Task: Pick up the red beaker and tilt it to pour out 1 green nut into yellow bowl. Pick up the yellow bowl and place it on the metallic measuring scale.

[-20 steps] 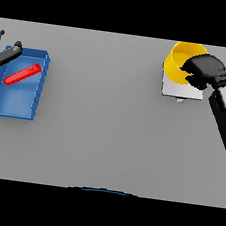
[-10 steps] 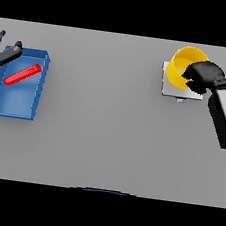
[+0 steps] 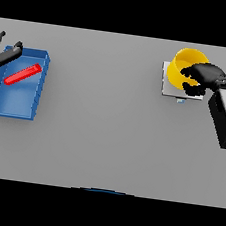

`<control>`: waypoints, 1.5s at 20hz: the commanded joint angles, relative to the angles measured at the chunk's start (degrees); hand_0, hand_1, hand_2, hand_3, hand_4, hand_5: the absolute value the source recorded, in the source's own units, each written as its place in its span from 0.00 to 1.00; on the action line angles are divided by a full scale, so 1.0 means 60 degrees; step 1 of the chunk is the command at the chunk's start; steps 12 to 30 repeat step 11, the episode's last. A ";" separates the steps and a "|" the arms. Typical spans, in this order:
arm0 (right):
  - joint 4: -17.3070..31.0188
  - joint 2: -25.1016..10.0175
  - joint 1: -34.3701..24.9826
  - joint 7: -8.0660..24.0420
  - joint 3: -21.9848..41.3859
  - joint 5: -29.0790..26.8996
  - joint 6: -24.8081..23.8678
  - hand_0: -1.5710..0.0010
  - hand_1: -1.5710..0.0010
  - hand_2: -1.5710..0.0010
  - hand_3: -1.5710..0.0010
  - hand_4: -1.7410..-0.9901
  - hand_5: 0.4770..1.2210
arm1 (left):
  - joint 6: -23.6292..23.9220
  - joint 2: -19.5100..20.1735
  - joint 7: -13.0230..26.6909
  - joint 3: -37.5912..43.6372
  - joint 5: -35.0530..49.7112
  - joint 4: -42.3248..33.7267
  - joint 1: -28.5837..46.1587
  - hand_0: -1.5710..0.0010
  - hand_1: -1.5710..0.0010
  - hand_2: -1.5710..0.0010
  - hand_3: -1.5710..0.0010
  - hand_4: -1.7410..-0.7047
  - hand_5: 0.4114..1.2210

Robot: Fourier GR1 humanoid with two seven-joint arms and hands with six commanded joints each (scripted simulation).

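Observation:
The yellow bowl (image 3: 183,67) sits over the metallic measuring scale (image 3: 171,87) at the far right of the table. My right hand (image 3: 206,76) is at the bowl's right rim with its fingers curled round it. The red beaker (image 3: 22,74) lies on its side inside a blue tray (image 3: 11,104) at the far left. My left hand (image 3: 4,55) hovers at the tray's upper left corner, fingers spread, holding nothing. No green nut shows.
The scale's small front tab (image 3: 181,100) juts toward me. My right forearm (image 3: 222,124) runs down the right edge of the table.
The right hand and the bowl have shifted slightly to the right and toward me over the scale. The left hand and the beaker have stayed put.

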 commanded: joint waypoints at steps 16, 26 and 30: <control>0.0313 -0.0030 -0.0175 0.0059 0.0195 0.0207 0.0312 0.96 0.96 0.97 0.97 0.47 0.41 | 0.0000 0.0017 0.0110 -0.0054 -0.0060 -0.0039 0.0004 1.00 1.00 1.00 1.00 0.88 0.43; 0.0313 -0.0030 -0.0175 0.0059 0.0195 0.0207 0.0312 0.96 0.96 0.97 0.97 0.47 0.41 | 0.0000 0.0017 0.0110 -0.0054 -0.0060 -0.0039 0.0004 1.00 1.00 1.00 1.00 0.88 0.43; 0.0313 -0.0030 -0.0175 0.0059 0.0195 0.0207 0.0312 0.96 0.96 0.97 0.97 0.47 0.41 | 0.0000 0.0017 0.0110 -0.0054 -0.0060 -0.0039 0.0004 1.00 1.00 1.00 1.00 0.88 0.43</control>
